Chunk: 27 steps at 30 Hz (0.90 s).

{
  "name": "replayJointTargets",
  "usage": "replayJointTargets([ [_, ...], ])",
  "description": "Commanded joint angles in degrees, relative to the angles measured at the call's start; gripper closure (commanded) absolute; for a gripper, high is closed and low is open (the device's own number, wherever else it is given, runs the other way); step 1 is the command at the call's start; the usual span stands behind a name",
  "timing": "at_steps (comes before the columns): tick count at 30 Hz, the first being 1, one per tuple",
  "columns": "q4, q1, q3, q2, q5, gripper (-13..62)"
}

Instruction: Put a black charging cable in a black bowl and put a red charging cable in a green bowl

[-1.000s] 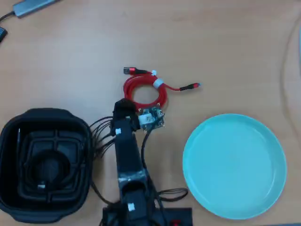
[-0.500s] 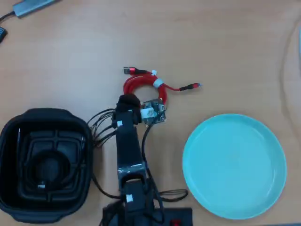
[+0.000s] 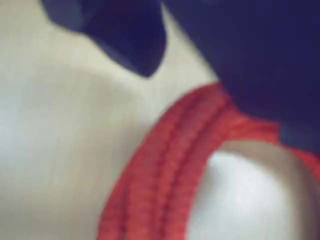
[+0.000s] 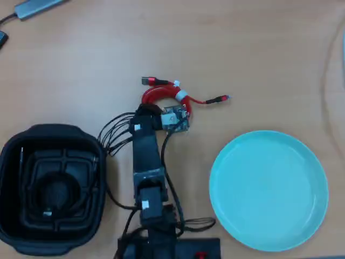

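Arm: reaches up the wooden table (image 4: 259,48) from the bottom edge of the overhead view, with its head lying over the near half of the red coil.

Gripper (image 4: 161,108): hidden under the wrist and its small circuit board (image 4: 175,118) from above. The wrist view is badly blurred, showing one dark pointed shape at the top and a dark mass at upper right with pale table between them. I cannot tell from this whether the jaws stand apart or together, or whether they have hold of anything.

Red charging cable (image 4: 161,93): lies on the table near the middle of the overhead view. Only the far arc of the coil shows past the gripper. A white tie (image 4: 180,95) binds it on the right. One plug end (image 4: 148,81) points left, and the other (image 4: 221,99) trails off to the right. In the wrist view its red strands (image 3: 170,175) run close up beneath the dark shapes.

Green bowl (image 4: 307,162): at the lower right of the overhead view, well apart from the red cable, nothing in it.

Black bowl (image 4: 91,143): at the lower left, just beside the arm.

Black charging cable (image 4: 32,199): coiled inside the black bowl on its ribbed floor, hard to make out against the dark.

Top left corner: a grey flat device (image 4: 35,7).
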Motion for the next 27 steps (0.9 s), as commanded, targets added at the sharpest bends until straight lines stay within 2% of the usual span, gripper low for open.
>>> replayJointTargets([
  [1, 2.9, 1.1, -7.0, -1.9, 0.4, 20.4],
  [7, 10.5, 2.1, -11.6, -6.7, 1.7, 20.4],
  [14, 16.0, 2.1, -12.0, -7.8, 12.0, 20.1],
  [27, 15.3, 0.9, -13.7, -12.0, 8.7, 20.8],
])
